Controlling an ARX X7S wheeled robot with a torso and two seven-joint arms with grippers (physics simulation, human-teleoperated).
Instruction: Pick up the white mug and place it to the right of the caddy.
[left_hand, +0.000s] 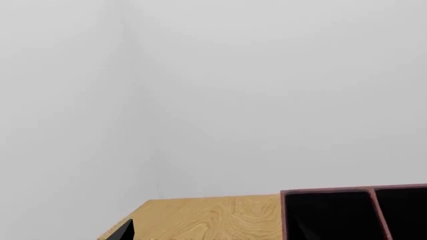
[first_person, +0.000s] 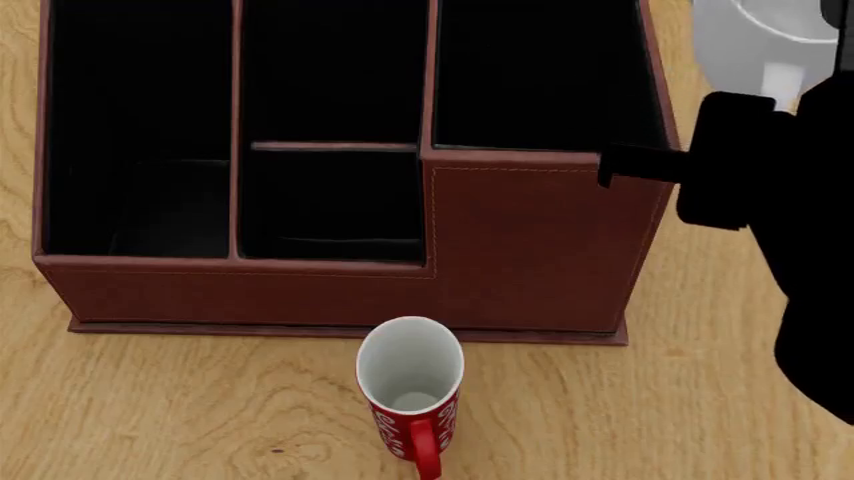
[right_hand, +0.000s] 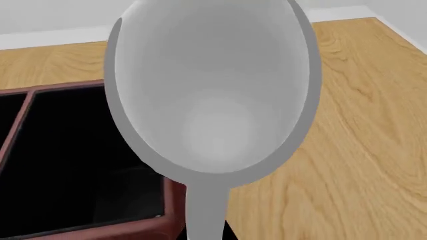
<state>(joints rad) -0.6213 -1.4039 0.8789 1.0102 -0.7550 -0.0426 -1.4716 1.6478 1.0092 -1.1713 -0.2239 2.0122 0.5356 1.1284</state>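
One arm shows in the head view: the right arm (first_person: 787, 200), a black bulk running from the lower right edge of the frame up to the upper right corner. A short black bar juts from it toward the left and reaches the caddy's right wall. At the top of the arm, in the upper right corner, is the mug (first_person: 761, 40), white, cut off by the frame edge, with its handle pointing down toward the arm.

In the right wrist view the mug (right_hand: 213, 95) fills the centre, seen into its open mouth, its handle running to the bottom edge of the frame. It sits above the caddy's corner and the bare tabletop (right_hand: 360, 130), with the caddy (right_hand: 80, 150) at lower left. The right tool's fingers grip it by the handle.

The caddy (first_person: 534, 250) takes up the upper and middle left of the head view, its black compartments open upward. Just below its front wall, apart from it, stands a red mug (first_person: 411, 395), upright, handle toward the bottom edge.

The left wrist view shows a pale wall, a strip of tabletop (left_hand: 207, 217) and the caddy's rim (left_hand: 353, 190) at lower right. The left tool just shows at the bottom edge.
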